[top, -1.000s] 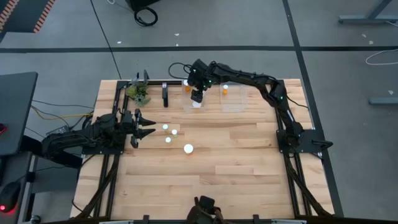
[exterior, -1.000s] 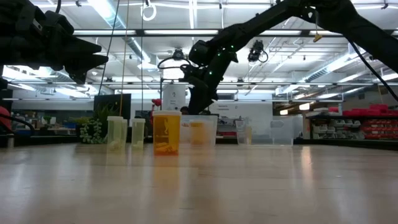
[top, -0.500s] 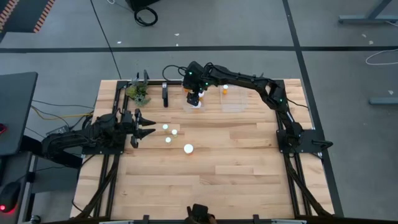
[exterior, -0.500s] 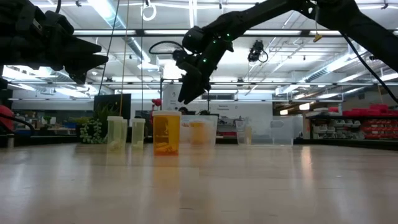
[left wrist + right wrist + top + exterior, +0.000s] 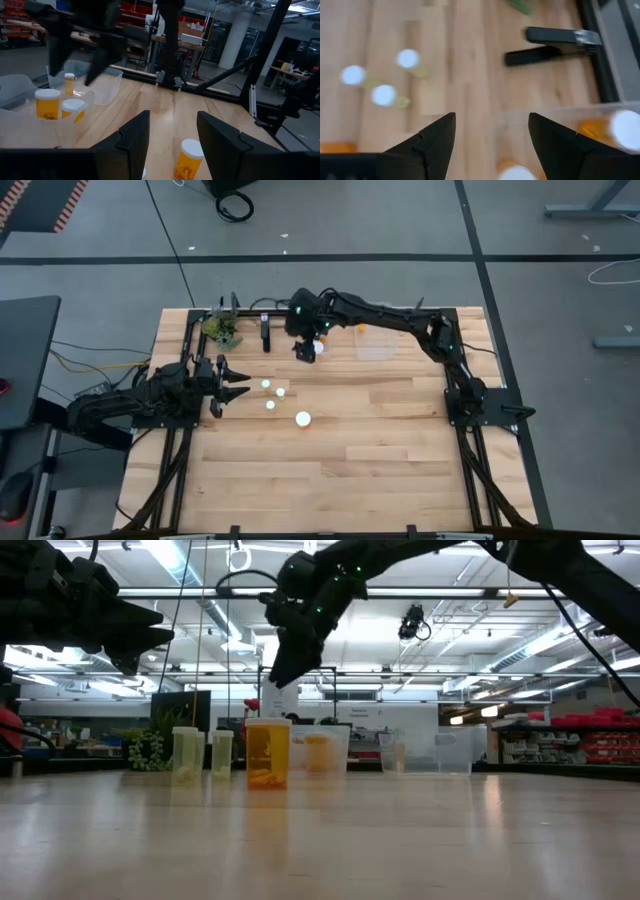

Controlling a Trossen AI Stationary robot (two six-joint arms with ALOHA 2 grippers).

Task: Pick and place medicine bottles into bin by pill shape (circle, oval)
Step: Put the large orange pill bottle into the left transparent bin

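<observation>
4 medicine bottles (image 5: 269,404) stand upright, caps up; right tool (image 5: 307,352) apparently wide, empty.

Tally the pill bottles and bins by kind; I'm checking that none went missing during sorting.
Loose medicine bottles: 4
Binned medicine bottles: 4
Clear bins: 2
Total: 10

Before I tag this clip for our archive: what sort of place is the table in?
Probably a robotics lab or workshop hall: ceiling strip lights, red parts shelving behind, cables on grey floor.
</observation>
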